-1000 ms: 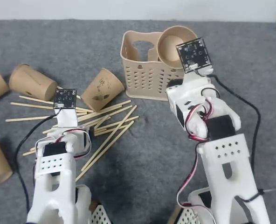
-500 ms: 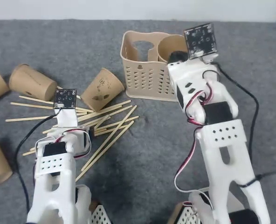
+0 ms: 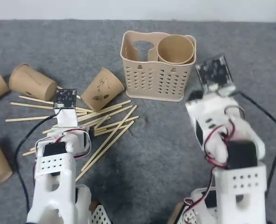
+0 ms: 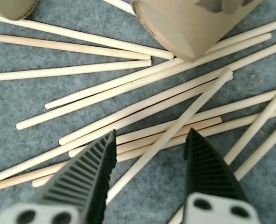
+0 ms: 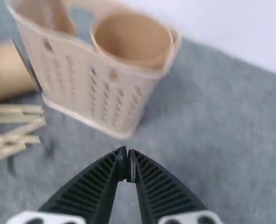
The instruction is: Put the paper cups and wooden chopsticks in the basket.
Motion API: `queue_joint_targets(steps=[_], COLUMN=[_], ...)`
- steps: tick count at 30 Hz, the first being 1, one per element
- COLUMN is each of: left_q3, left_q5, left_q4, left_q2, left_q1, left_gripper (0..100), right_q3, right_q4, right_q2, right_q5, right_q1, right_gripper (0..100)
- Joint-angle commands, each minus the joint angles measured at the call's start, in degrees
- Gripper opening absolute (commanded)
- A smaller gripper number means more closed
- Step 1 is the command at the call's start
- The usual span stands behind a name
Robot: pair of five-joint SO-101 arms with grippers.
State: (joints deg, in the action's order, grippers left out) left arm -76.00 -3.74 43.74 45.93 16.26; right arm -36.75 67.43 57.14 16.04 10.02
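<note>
Change over the last second: right arm (image 3: 222, 135) has drawn back from the basket (image 3: 152, 79). The paper cup (image 3: 175, 49) that sat tilted at the top of the right compartment now stands upright inside that compartment.

Right hand (image 5: 127, 162): fingers closed together, gripping nothing, on the near side of the basket and apart from it.

Left arm (image 3: 58, 154) has not moved. Left hand (image 4: 152, 135): partly open, empty, low over the scattered wooden chopsticks (image 3: 105, 123), with several sticks crossing the gap between its fingers.

A tipped cup (image 3: 102, 88) lies just beyond the sticks. Three more cups (image 3: 31, 82) lie on the tabletop (image 3: 152, 149) further left, well apart from both hands.
</note>
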Motion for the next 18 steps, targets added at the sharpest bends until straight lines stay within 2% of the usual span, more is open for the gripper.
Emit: queue_joint_targets(steps=[1,4,9,14,18], left_q3=[1.2,1.2,2.9,8.6,17.0], left_q5=[0.6,0.7,0.4,0.4,0.4], left_q4=[-1.3,-1.1,2.5,7.2,12.0], left_q2=[0.1,0.1,0.1,0.1,-0.6], left_q1=[-0.3,-0.2,0.0,6.8,11.3], left_gripper=[23,23,23,23,23], right_q3=[-8.0,-17.2,-35.3,-48.4,-49.1], right_q4=[0.6,-0.6,-13.2,-26.2,-28.1], right_q2=[6.1,8.5,9.7,9.7,9.9], right_q5=[4.9,8.0,8.1,3.0,3.1], right_q1=[-2.5,-3.8,-3.6,-3.6,-3.7], right_gripper=[0.7,0.7,0.7,0.7,0.7])
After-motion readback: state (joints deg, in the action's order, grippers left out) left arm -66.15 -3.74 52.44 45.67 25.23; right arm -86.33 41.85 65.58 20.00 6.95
